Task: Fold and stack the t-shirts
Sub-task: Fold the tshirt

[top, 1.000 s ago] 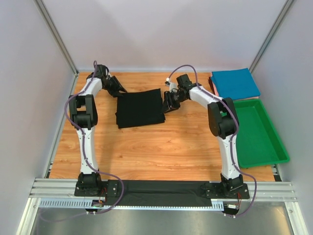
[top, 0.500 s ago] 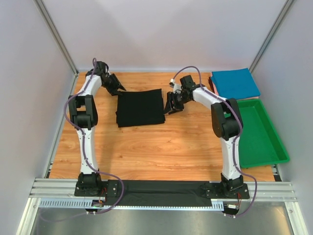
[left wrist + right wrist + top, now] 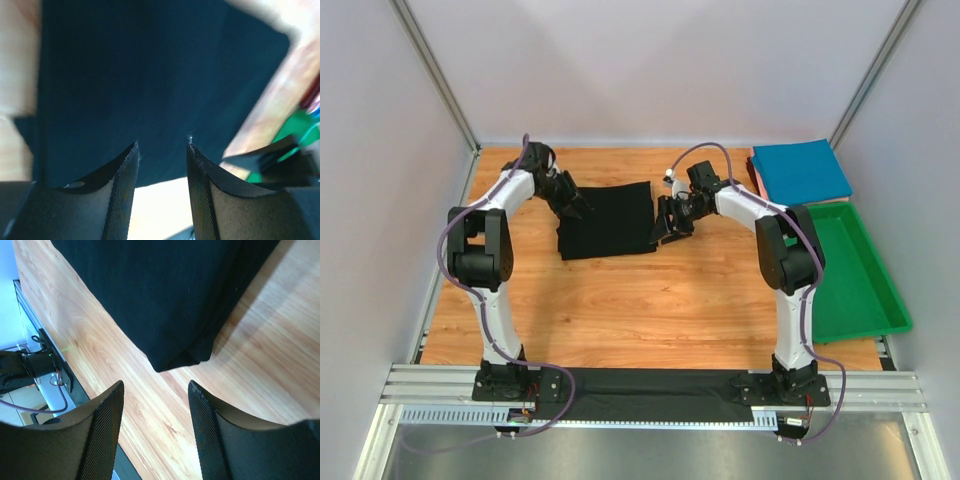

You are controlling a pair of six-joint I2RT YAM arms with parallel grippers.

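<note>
**A:** How far along are we?

**B:** Nearly through, by our reading. The large black cloth t-shirt (image 3: pixel 607 222) lies as a folded rectangle in the middle of the wooden desk (image 3: pixel 650 300). The teal-blue cloth t-shirt (image 3: pixel 802 170) lies folded at the far right corner. A thin reddish edge (image 3: pixel 754 172) shows along its left side, and we take that for the reddish shirt beneath it.

**A:** So what is left?

**B:** We judge the black one may want one more fold. It also lies well apart from the pile, so we have yet to stack it.

**A:** And our tools?

**B:** The left tool (image 3: pixel 162 150) hangs over the black shirt's far left corner, fingers apart, nothing between them. The right tool (image 3: pixel 156 390) hovers just beside its right edge, likewise spread and empty.

**A:** Anything in the green plastic tray (image 3: pixel 845 270)?

**B:** We see nothing in it. It sits along the desk's right side, next to the teal pile.
</note>
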